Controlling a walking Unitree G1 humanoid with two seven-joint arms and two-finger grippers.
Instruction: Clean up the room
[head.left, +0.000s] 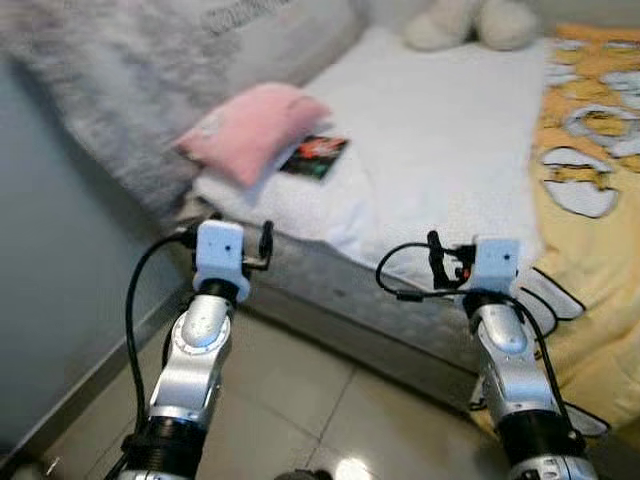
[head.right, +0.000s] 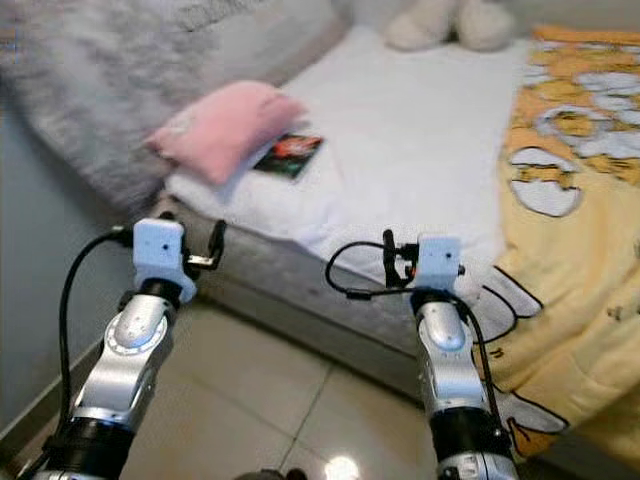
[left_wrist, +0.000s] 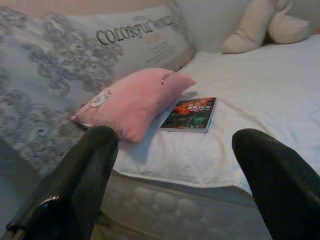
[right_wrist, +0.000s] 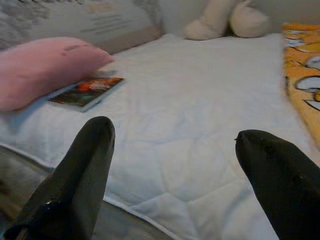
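A book (left_wrist: 189, 114) with a dark, red-lit cover is seen lying flat on the white quilted bed (head.left: 440, 150), its near corner tucked just beside a pink pillow (head.left: 255, 130) that rests at the bed's left side. Both arms are held raised before the bed edge, wrists level. The left gripper (left_wrist: 175, 165) is pointed toward the pillow and book, its fingers (left_wrist: 80, 175) spread wide and holding nothing. The right gripper (right_wrist: 175, 170) is aimed at the bare quilt, its fingers (right_wrist: 82, 170) likewise spread apart and empty. A grey patterned pillow (left_wrist: 45, 85) is propped behind the pink one, a cream plush toy (head.left: 470, 22) sits at the far end, and a yellow patterned blanket (head.left: 590, 180) is draped over the right side. A tiled floor (head.left: 290, 400) is seen below.
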